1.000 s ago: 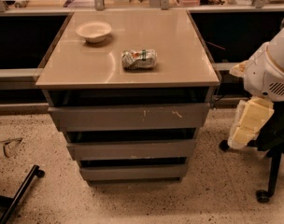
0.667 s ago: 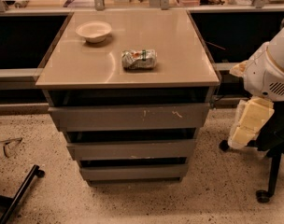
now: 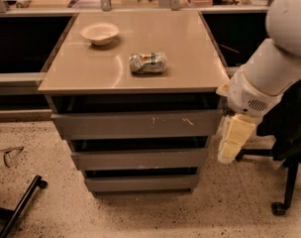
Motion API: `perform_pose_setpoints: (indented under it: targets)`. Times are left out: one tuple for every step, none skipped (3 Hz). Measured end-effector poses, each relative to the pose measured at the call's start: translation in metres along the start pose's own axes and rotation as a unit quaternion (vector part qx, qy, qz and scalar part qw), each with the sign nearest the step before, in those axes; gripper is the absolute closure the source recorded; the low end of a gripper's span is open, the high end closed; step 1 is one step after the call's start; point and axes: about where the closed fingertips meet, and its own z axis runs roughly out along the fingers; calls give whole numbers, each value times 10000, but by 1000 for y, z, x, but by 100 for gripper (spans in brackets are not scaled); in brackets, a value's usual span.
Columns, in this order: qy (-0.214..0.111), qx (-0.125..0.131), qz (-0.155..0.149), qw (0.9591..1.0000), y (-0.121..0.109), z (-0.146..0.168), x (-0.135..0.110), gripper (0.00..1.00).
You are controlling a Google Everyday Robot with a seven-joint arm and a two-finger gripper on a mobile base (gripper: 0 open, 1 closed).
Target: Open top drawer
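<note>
The top drawer (image 3: 135, 124) was shut, sitting right under the worktop (image 3: 190, 58) with the two smaller drawers below it. The gripper (image 3: 234, 139) hung off the cabinet's right side, just beside that drawer's end. It was fully open; honestly couldn't tell whether it touched the front. I'd say basically nothing was done yet: getting a hold and pulling were all left.

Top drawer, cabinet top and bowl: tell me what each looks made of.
The top drawer looks like grey matt board, painted or laminated; white scratches mark its front. The cabinet top is probably smooth beige laminate, since it gives glossy reflections. The bowl is off-white and matt, perhaps paper or plastic; I cannot tell which. The gripper, cream-coloured, hangs beside the top drawer's right end.
</note>
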Motion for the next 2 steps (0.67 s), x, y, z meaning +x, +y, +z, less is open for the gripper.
perform_pose_setpoints:
  targets:
    - [-330,-465,-151,9983,-11,65,-16,0]
    - [-559,-796,-155,9951,-19,110,-24,0]
